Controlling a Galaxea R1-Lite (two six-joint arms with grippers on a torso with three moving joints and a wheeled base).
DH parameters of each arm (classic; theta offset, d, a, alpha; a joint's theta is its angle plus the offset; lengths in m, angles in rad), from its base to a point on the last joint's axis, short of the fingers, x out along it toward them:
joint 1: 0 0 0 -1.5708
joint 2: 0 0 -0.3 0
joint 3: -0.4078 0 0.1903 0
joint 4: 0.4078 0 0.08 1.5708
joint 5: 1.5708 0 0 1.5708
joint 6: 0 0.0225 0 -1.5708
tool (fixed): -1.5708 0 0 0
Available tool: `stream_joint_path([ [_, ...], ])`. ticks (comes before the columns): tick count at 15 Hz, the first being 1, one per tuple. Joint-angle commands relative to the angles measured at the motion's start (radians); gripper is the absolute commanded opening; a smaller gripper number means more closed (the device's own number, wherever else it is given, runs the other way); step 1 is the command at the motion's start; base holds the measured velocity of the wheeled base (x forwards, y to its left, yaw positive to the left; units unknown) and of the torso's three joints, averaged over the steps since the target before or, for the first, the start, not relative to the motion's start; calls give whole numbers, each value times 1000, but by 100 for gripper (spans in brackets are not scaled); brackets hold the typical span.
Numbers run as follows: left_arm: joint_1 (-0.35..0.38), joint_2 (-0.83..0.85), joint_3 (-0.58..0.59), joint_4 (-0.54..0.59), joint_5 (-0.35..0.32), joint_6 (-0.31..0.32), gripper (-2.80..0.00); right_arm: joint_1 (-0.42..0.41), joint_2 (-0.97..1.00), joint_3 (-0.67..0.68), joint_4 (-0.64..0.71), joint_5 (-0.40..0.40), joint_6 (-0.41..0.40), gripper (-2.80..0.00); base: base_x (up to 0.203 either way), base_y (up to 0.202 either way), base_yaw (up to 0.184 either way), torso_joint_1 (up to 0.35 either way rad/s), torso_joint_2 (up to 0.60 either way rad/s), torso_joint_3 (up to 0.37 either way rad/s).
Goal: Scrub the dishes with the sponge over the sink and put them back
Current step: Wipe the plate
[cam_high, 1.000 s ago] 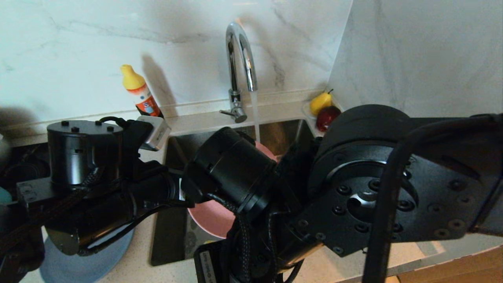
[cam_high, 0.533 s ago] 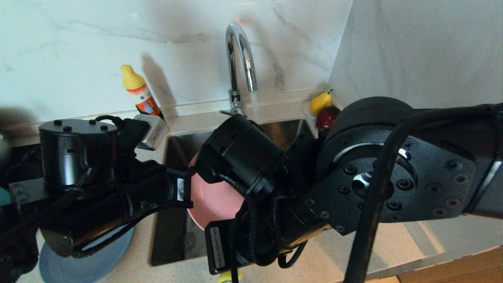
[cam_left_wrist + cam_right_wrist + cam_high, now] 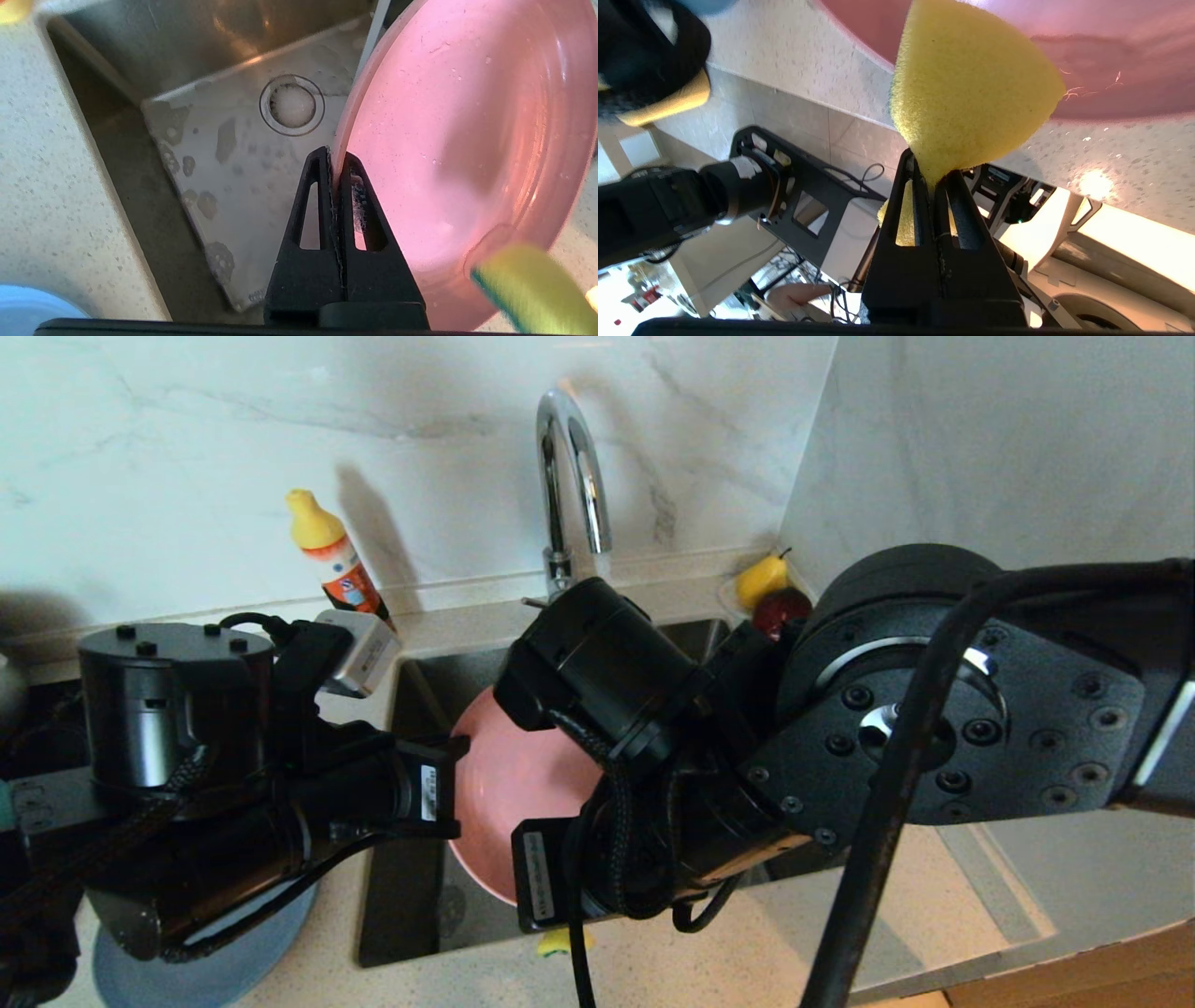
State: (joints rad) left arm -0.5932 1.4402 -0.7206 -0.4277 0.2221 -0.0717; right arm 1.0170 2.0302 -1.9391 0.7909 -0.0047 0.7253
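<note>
Sponge (image 3: 971,88) first, nearest to you: the right gripper (image 3: 934,179) has its jaws clamped on the yellow sponge, which fans out from the fingertips and meets the rim of the pink plate (image 3: 1064,56) above the speckled bench (image 3: 794,60). In the head view you catch only a sliver of the sponge (image 3: 558,943) at the sink's near edge, under the right arm (image 3: 887,728). From the left wrist view you see its green scrubbing layer (image 3: 532,289) against the lower rim of the plate.

The left gripper (image 3: 337,161) is pinched together on the plate's edge, one fingertip on each side of the rim. You see the pink plate (image 3: 523,793) held on edge, tilted over the sink (image 3: 411,887), with drops of water on its inner face. Under it lies the wet steel floor of the sink (image 3: 224,140), with the round drain (image 3: 292,105).

On the bench (image 3: 747,971) left of the sink, the light-blue plate (image 3: 187,971) lies flat, partly hidden under the left arm (image 3: 215,775).

Farther back, the curved chrome tap (image 3: 569,476) rises behind the basin. The orange bottle with the yellow cap (image 3: 331,555) stands to its left against the marble wall, and a yellow pear (image 3: 761,577) with a red fruit (image 3: 780,609) sits in the far right corner.
</note>
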Motion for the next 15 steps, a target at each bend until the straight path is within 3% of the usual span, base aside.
stream_joint_path([
  [1,0,-3,6,-3,2,-2,-280,-12,-15,0,-1,-3,5,-280,0,0,0,0,0,0],
  [9,-3,5,15,-5,1,-2,-280,-60,-83,1,6,17,5,-280,0,0,0,0,0,0],
  [10,-3,10,15,-5,2,-10,-280,-54,-92,1,9,43,7,-280,0,0,0,0,0,0],
  [15,-3,12,7,-6,2,-17,-280,-14,-86,0,30,331,78,-280,0,0,0,0,0,0],
])
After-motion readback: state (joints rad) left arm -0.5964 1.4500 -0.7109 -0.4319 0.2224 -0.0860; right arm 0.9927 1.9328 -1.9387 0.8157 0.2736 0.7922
